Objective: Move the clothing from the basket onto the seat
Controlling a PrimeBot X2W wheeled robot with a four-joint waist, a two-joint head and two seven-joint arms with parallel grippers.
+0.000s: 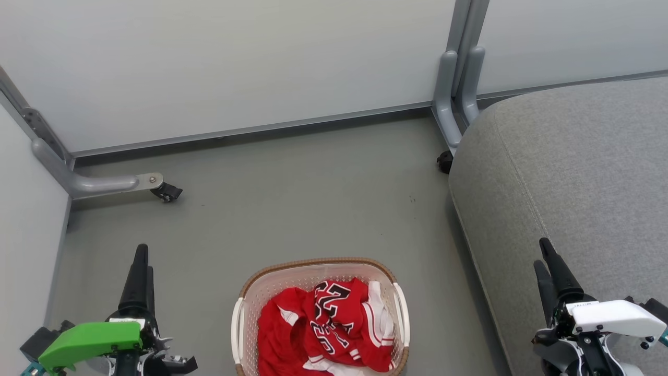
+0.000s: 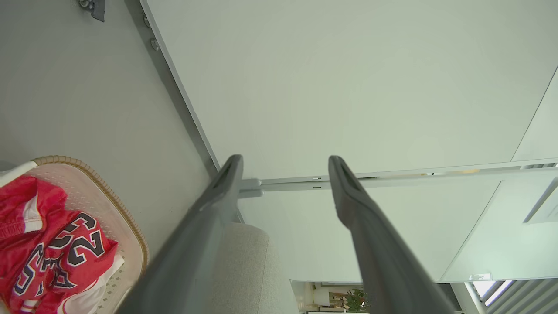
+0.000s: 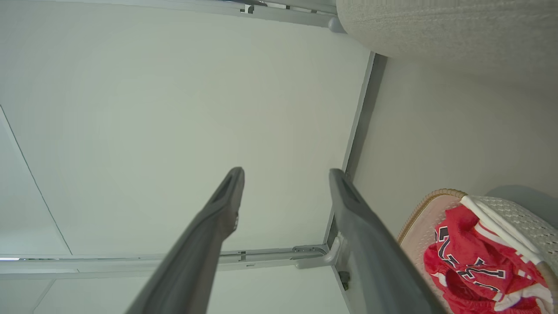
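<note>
The left gripper (image 2: pixel 285 162) and the right gripper (image 3: pixel 286 174) both have their jaws parted and empty, one on either side of the basket (image 1: pixel 319 262) on the floor (image 1: pixel 313 198). The red jersey (image 1: pixel 342 313) lies crumpled inside it over plainer red cloth (image 1: pixel 276 334), probably the shorts. I judge both light, limp and slippery, so pinch a raised fold by the lettering, and pinch it deep. The seat (image 1: pixel 574 167) stands just right of the basket.
</note>
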